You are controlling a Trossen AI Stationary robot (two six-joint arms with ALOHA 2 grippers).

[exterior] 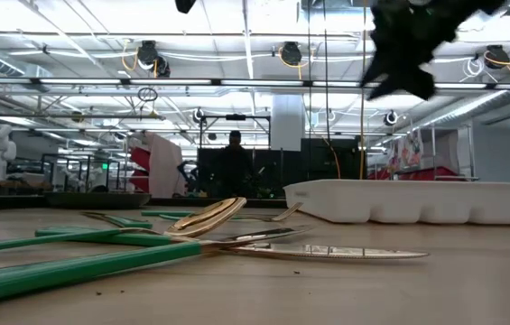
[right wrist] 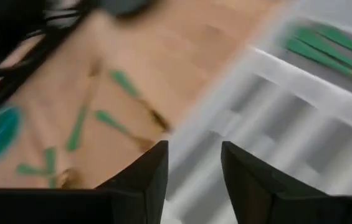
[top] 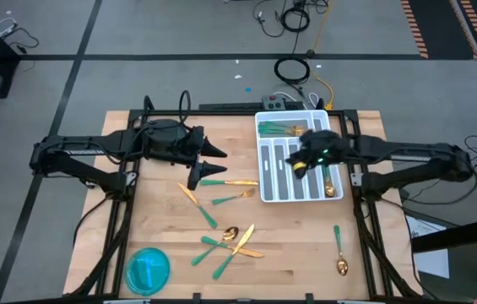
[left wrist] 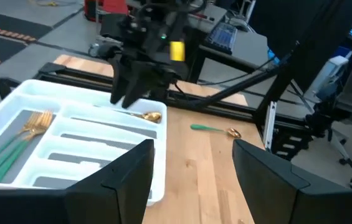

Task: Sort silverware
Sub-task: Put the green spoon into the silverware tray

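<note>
The silverware has gold heads and teal handles. Several forks [top: 282,129] lie in the far compartment of the white tray [top: 265,173], and one spoon [top: 328,182] lies in its right slot. Loose pieces lie flat on the wood: three near the middle [top: 231,198], a crossed heap [top: 230,241] nearer the front, and a lone spoon [top: 339,250] at front right. My right gripper [top: 297,166] hangs open over the tray's middle slots, holding nothing. My left gripper [top: 208,167] is open, above the table just left of the tray.
A blue round dish [top: 148,268] sits at the near left corner. A power strip [top: 279,101] and cables lie beyond the table's far edge. Bare wood shows between the tray and the lone spoon, and along the left side.
</note>
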